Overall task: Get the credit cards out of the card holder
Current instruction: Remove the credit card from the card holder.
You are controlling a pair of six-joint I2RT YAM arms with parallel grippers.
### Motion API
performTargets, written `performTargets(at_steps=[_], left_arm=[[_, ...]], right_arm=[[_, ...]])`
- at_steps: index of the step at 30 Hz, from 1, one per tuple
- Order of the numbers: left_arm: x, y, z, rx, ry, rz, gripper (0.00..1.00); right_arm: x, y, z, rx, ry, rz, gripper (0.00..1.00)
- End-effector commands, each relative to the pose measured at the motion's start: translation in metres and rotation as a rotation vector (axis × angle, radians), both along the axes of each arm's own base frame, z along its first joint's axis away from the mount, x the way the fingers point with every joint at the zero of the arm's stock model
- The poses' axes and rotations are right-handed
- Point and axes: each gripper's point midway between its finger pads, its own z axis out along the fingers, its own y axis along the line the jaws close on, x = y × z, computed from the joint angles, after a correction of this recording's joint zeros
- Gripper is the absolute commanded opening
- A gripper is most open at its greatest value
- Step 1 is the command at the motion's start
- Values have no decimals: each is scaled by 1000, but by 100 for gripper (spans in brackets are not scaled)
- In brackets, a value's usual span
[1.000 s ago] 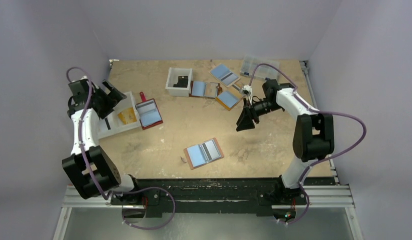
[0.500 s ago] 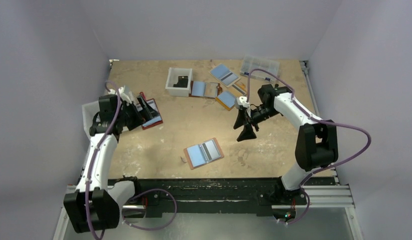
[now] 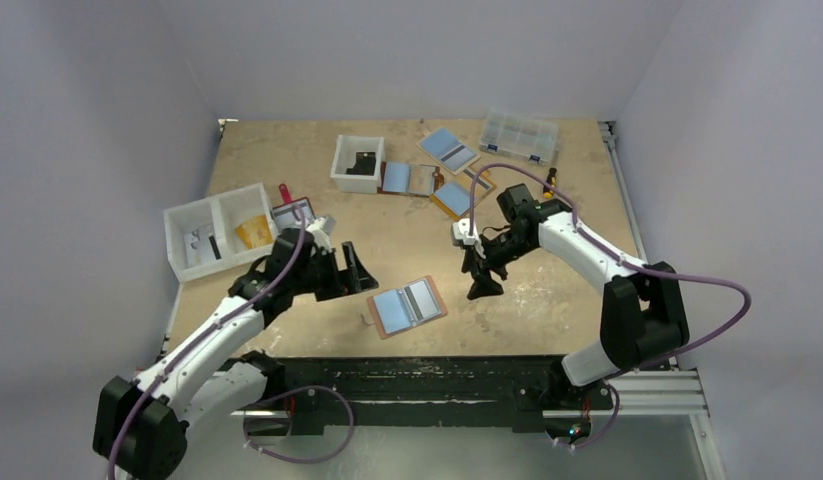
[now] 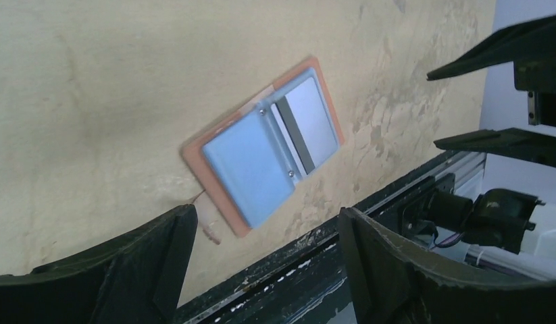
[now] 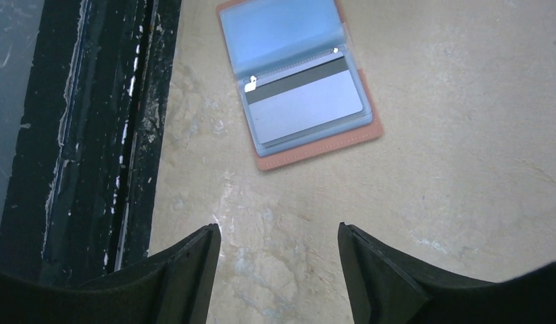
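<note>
The card holder (image 3: 407, 305) lies open and flat near the table's front edge, tan-brown around the rim. A light blue credit card (image 3: 392, 311) sits in its left half. A grey credit card (image 3: 423, 297) with a dark stripe sits in its right half. My left gripper (image 3: 353, 276) hovers open just left of the holder and holds nothing. In the left wrist view the holder (image 4: 265, 152) shows beyond the left gripper (image 4: 266, 219). My right gripper (image 3: 479, 278) hangs open to the holder's right. The right wrist view has the holder (image 5: 302, 88) ahead of the empty right gripper (image 5: 278, 228).
A white two-compartment bin (image 3: 217, 235) stands at the left with a dark red wallet (image 3: 292, 212) beside it. At the back are a small white box (image 3: 357, 163), several orange wallets (image 3: 455, 197) and a clear plastic organizer (image 3: 519, 132). The black front rail (image 3: 437, 365) runs just below the holder.
My left arm has swung from the white bin to just left of the card holder. The right arm has come forward and down toward the holder, its jaws spreading wider.
</note>
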Motion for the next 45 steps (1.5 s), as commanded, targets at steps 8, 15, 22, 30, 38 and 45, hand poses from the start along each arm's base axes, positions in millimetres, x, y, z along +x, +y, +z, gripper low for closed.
performTargets(at_steps=[8,15,22,30,38,45], left_arm=[[22,-108,-20,-55,22,-51,59],[28,-119,-33,-101,62,-15,57],[28,-122,-35,-171,69,28,55],[19,-118,-47,-239,105,90,52],[8,-123,-53,-239,117,88,51],[7,-121,-59,-223,129,99,51]], right_arm=[[7,2,-12,-38,7,-23,61],[14,32,3,59,184,-157,29],[15,70,-6,20,376,-324,0],[21,77,-28,-38,420,-415,0],[23,79,-40,-72,400,-428,0],[22,81,-55,-142,364,-439,0]])
